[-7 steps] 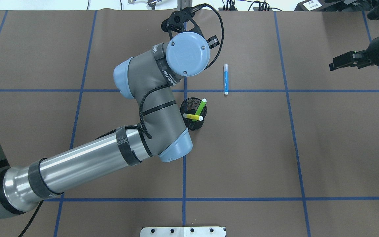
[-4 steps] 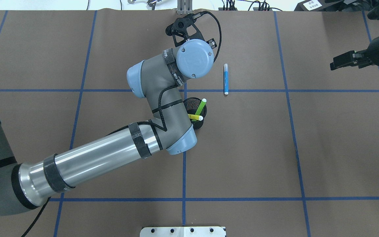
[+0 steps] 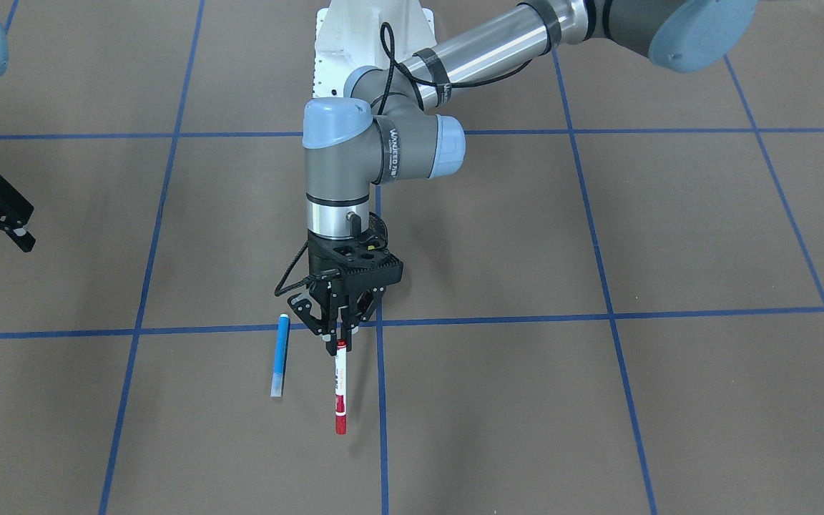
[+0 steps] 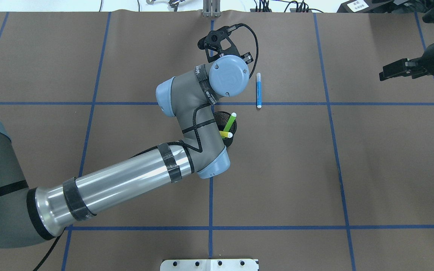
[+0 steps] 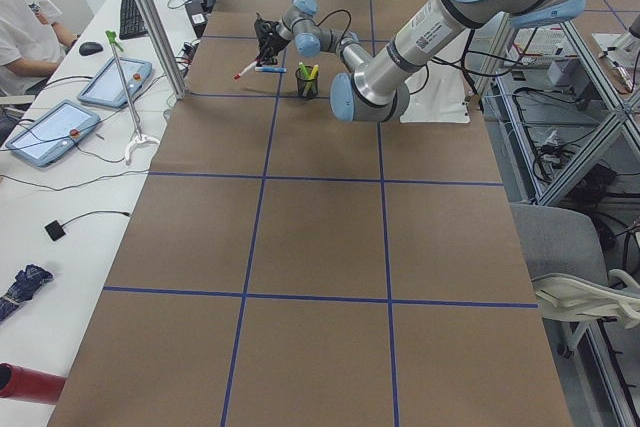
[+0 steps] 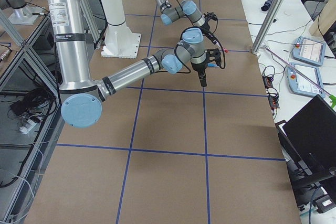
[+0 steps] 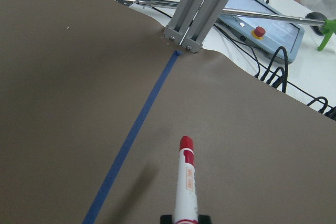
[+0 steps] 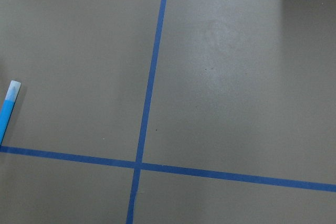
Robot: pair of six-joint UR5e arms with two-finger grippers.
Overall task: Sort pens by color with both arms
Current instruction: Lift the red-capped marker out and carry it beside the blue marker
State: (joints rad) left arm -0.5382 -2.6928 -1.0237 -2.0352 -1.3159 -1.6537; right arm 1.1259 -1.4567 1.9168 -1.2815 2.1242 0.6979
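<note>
Table (image 4: 371,169) was covered with brown paper, marked into grid by blue tape lines (image 4: 277,227). Blue pen (image 3: 280,355) was laid flat on paper just beside left gripper (image 3: 338,342), on gripper's right side, across one tape line. Black mesh cup (image 4: 229,142) was stood upright behind left gripper, toward robot, close to tape crossing. White mounting base (image 4: 209,264) was seen at robot's edge, well behind gripper.

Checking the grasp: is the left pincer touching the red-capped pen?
Touching. The left wrist view shows the left pincer closed on both sides of the red-capped pen.
</note>
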